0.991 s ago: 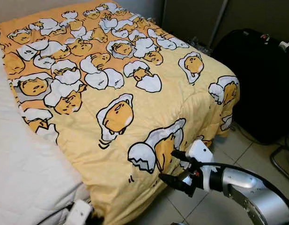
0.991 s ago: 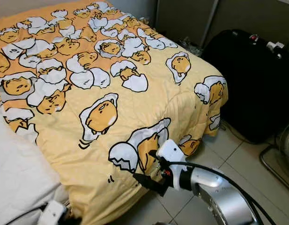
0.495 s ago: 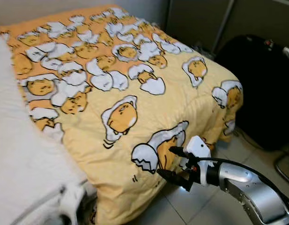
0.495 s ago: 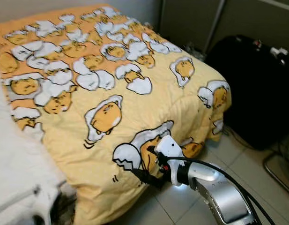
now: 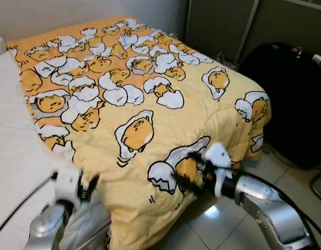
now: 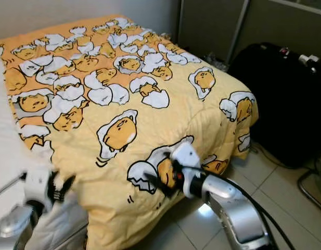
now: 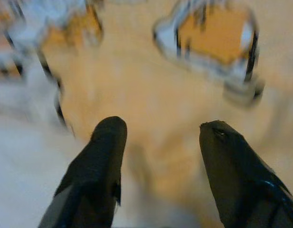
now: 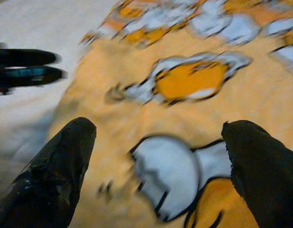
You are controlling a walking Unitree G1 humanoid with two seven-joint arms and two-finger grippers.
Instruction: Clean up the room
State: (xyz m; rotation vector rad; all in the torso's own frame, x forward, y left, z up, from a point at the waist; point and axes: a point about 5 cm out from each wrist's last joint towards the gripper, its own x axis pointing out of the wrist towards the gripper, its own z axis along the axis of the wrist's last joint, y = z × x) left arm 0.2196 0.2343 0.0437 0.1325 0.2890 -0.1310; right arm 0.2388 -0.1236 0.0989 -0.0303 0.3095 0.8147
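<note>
Bedroom, pale tiled floor at the foot of a bed. Plain white sheet on the robot's left half of the mattress. A yellow-orange comforter, printed with egg-character figures, covers the rest and hangs over the foot edge and near corner of the bed.

Black suitcase stands on the floor to the right of the bed, against a dark wall panel. It sits near the comforter's right corner but apart from it.

Right gripper: silver arm reaches in from lower right and the gripper is at the comforter's hanging front edge, over a white eggshell print. Right wrist view shows the fingers spread wide with fabric between and beyond them; nothing clamped. Contact with cloth cannot be confirmed.

Left gripper: raised at lower left, at the seam where the comforter's edge meets the white sheet. Left wrist view, blurred, shows its two fingers parted, with yellow fabric and white sheet beyond. Holding nothing.
</note>
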